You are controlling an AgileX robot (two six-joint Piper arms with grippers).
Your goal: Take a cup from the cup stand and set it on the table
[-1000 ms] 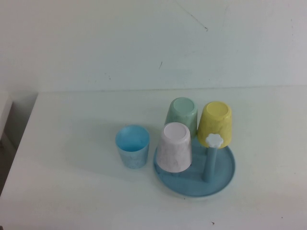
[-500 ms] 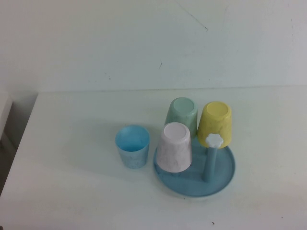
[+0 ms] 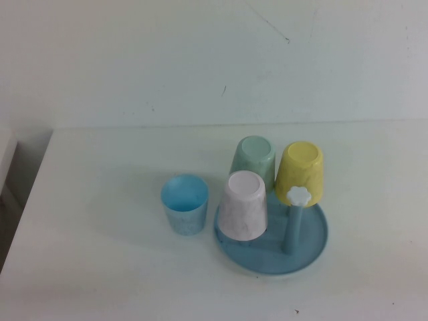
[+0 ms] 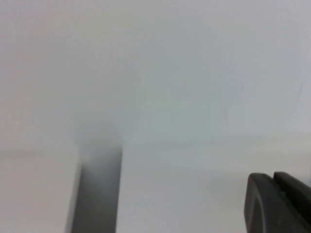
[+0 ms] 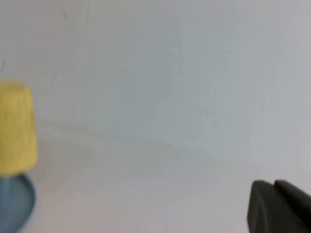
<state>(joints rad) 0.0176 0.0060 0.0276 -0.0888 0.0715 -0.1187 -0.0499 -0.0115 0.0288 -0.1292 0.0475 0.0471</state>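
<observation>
Nothing on the table has changed over the last second: the high view is identical across all three frames. Task hasn't started in any visible way.

Yellow cup (image 3: 300,172) sits upside down on a peg at the right rear of the cup stand (image 3: 314,251). From my right wrist view I see it too (image 5: 14,128), with a sliver of the stand's rim (image 5: 19,201) below it. White-pink cup (image 3: 244,205) is upside down at the stand's front left, green cup (image 3: 254,160) upside down at the rear. One bare peg with a white flower cap (image 3: 298,196) stands just in front of the yellow cup. Light blue cup (image 3: 184,203) stands upright on the table (image 3: 100,267), just left of the stand.

Neither arm shows in the high view. Left pincer (image 4: 279,204): only a dark edge in the corner of its wrist view, facing the table edge and the wall; can't tell how far open it is, and I see nothing held. Right pincer (image 5: 279,206): same, a dark edge only, opening can't be told, nothing visibly held, well apart from the yellow cup.

My read: both arms rising, no approach begun. The right arm is the closer one to the yellow cup, so it's the likely one to go. The lift needs to be straight up to clear the peg, and the flower cap in front is the thing to avoid clipping.
</observation>
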